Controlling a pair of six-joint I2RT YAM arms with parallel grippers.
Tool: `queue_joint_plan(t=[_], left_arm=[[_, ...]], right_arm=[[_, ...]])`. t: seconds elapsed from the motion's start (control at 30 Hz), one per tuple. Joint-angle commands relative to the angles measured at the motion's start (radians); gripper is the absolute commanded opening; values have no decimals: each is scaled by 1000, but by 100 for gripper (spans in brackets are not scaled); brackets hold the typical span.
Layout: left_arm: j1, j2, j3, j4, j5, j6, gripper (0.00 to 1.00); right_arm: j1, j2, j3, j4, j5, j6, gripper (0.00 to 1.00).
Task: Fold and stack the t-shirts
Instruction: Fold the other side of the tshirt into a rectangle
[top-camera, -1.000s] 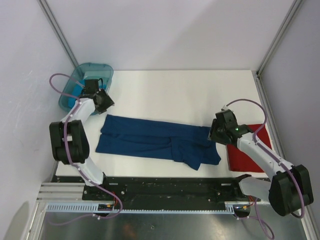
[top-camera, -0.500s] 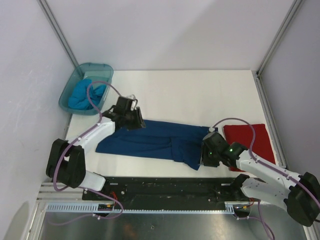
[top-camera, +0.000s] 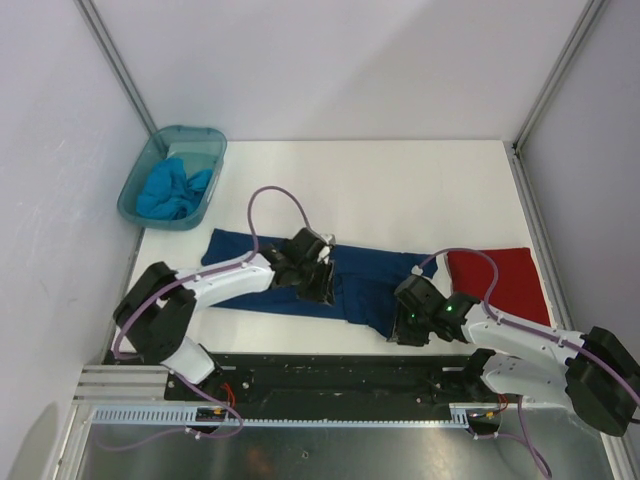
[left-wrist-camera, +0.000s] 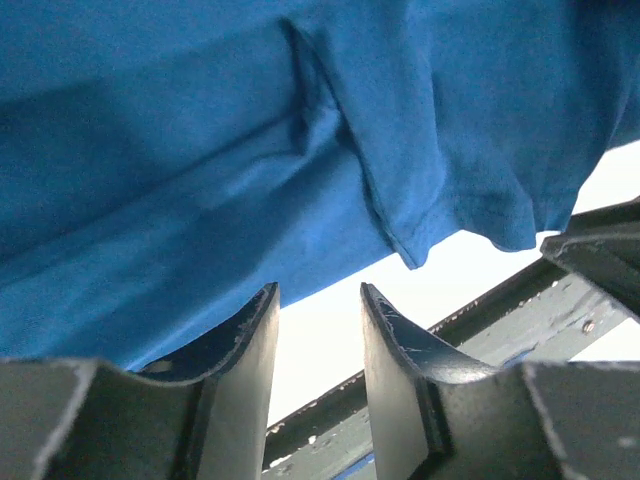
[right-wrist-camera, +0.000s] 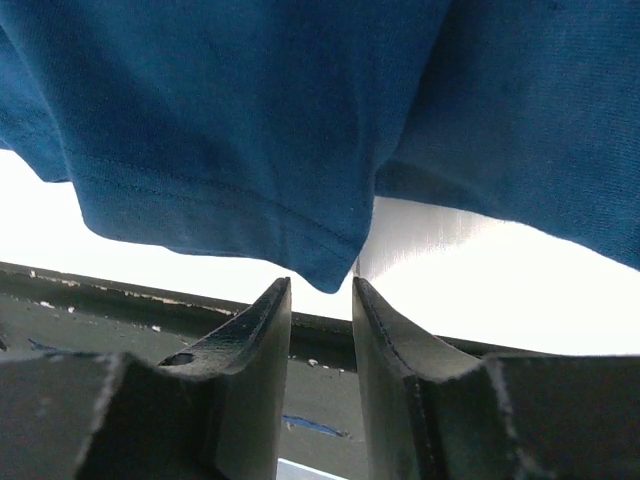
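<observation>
While the left gripper (left-wrist-camera: 318, 292) hovers low over the near edge of the navy blue t-shirt (left-wrist-camera: 200, 150), its two fingers stand a modest way apart with nothing between them; white table (top-camera: 400, 190) and the black frame rail show through the gap. Just past its fingertips runs the shirt's near hem, and a little farther ahead and to the right a folded flap with a stitched edge lies over the main cloth, ending in a loose corner. The right gripper (right-wrist-camera: 320, 287) is set at the same shirt's near edge, off to the left gripper's right, with its fingers drawn to a narrow slot that is not closed. A hemmed corner of the shirt sits right at the mouth of that slot, level with the tips, and I cannot tell whether the pads touch it. Behind both grippers' fingers runs the black frame rail (top-camera: 330, 365) along the table's near side. Ahead of both, the shirt spreads flat across the table as a long band. Beyond the right gripper's wrist, on its outer side, the red t-shirt (top-camera: 500, 280) lies flat just beside the navy one's end. Farthest off, well beyond the left gripper on its outer side, the turquoise t-shirt (top-camera: 172, 190) sits bunched inside the teal tub (top-camera: 170, 223).
</observation>
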Motion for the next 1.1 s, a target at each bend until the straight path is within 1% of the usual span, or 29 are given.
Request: queue_joint_plan(t=[0.0, 0.07, 0.2, 0.27, 0.3, 0.67, 0.87, 1.0, 1.07], left_arm=[[-64, 52, 32, 44, 56, -28, 42], [-89, 80, 45, 58, 74, -32, 42], [-123, 126, 63, 83, 87, -55, 41], [-132, 137, 70, 96, 94, -67, 41], [-135, 140, 73, 101, 98, -72, 41], [-151, 177, 101, 113, 86, -94, 41], [-165, 196, 106, 113, 70, -107, 39], [-177, 201, 107, 113, 55, -117, 36], [-180, 197, 107, 114, 47, -124, 29]], right_arm=[[8, -4, -4, 16, 62, 51, 33], [9, -9, -4, 9, 77, 58, 25], [8, -16, -1, 5, 87, 67, 8], [9, -20, 0, 0, 90, 70, 2], [9, -20, 1, -1, 92, 71, 1], [9, -38, 19, -25, 99, 65, 0], [8, -43, 23, -34, 102, 63, 0], [8, -47, 24, -38, 102, 63, 0], [9, -51, 28, -45, 104, 62, 0]])
